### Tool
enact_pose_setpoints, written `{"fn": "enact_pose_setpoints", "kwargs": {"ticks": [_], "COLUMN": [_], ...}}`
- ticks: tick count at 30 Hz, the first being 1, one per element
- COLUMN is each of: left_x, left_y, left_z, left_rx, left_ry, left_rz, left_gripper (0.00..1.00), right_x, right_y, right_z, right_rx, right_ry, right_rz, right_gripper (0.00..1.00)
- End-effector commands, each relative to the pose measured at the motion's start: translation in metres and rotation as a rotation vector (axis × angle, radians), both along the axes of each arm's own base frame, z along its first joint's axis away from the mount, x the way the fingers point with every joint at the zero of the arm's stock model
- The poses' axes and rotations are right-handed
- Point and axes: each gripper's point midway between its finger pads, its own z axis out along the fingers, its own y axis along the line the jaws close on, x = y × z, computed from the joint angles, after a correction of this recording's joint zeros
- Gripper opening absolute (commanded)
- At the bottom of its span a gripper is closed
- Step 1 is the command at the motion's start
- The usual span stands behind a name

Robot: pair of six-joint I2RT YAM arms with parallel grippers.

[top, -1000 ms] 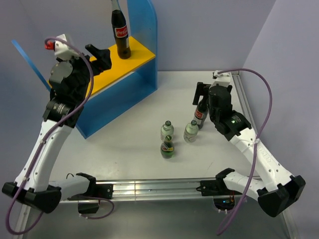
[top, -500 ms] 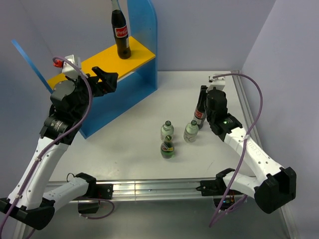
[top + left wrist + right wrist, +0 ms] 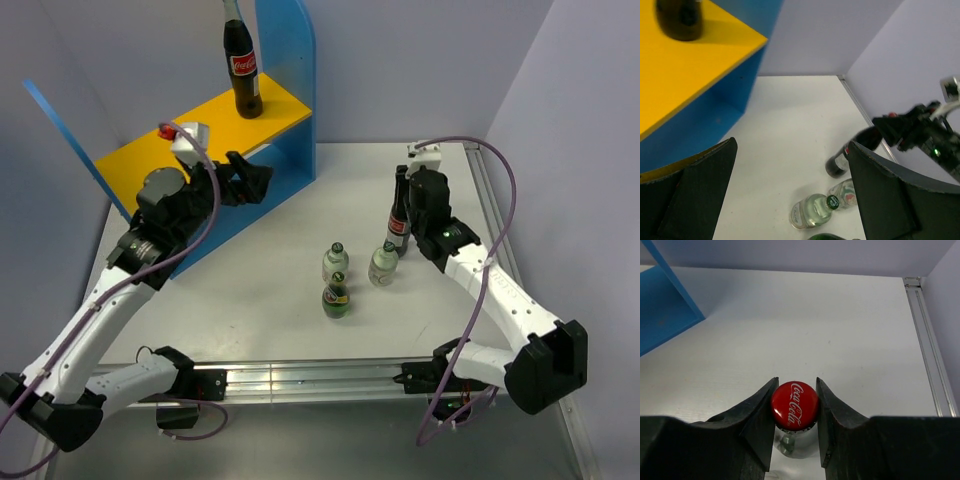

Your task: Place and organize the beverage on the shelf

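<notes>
Shelf (image 3: 215, 115) sits back-left on the white surface (image 3: 270, 310), with the first cola bottle (image 3: 241, 70) upright on its yellow top board beside the blue side panel. Left pincer (image 3: 790, 195) hangs wide and holds nothing, just in front of the shelf; right pincer (image 3: 795, 390) is clamped on the red cap (image 3: 794, 406) of the second cola bottle (image 3: 398, 218), upright on the surface at right. Left clear bottle (image 3: 335, 262), right clear bottle (image 3: 383, 264) and green bottle (image 3: 336, 298) stand clustered mid-surface, the right clear bottle just beside the second cola bottle.
</notes>
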Motion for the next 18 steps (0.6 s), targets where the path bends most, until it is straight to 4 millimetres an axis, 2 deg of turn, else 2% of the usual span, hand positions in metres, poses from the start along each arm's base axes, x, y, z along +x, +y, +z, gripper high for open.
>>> {"fn": "enact_pose_setpoints", "kwargs": {"ticks": [1, 3, 4, 9, 11, 12, 13, 15, 18], "left_x": [-0.007, -0.007, -0.009, -0.014, -0.016, -0.015, -0.016, -0.016, -0.015], "left_y": [-0.037, -0.051, -0.059, -0.094, -0.102, -0.108, -0.111, -0.121, -0.135], "left_z": [0.021, 0.024, 0.024, 0.015, 0.017, 0.008, 0.007, 0.004, 0.004], "left_rx": [0.005, 0.019, 0.021, 0.056, 0.062, 0.069, 0.068, 0.078, 0.099], "left_ry": [-0.141, -0.206, -0.224, -0.34, -0.388, -0.389, -0.402, -0.43, -0.445], "left_rz": [-0.155, -0.201, -0.225, -0.361, -0.393, -0.414, -0.432, -0.477, -0.52], "left_gripper": [1.0, 0.99, 0.99, 0.99, 1.0, 1.0, 1.0, 1.0, 1.0], "right_x": [0.015, 0.015, 0.014, 0.007, 0.003, 0.0, -0.004, -0.009, -0.022], "right_y": [0.004, 0.006, 0.008, 0.02, 0.024, 0.028, 0.031, 0.037, 0.049], "right_z": [0.097, 0.11, 0.123, 0.159, 0.17, 0.173, 0.183, 0.19, 0.212], "right_rx": [0.019, 0.01, 0.018, 0.036, 0.033, 0.031, 0.034, 0.022, -0.001], "right_ry": [-0.225, -0.241, -0.26, -0.285, -0.299, -0.3, -0.316, -0.321, -0.357], "right_rz": [0.02, 0.037, 0.048, 0.13, 0.158, 0.181, 0.199, 0.234, 0.298], "right_gripper": [0.0, 0.0, 0.0, 0.0, 0.0, 0.0, 0.0, 0.0, 0.0]}}
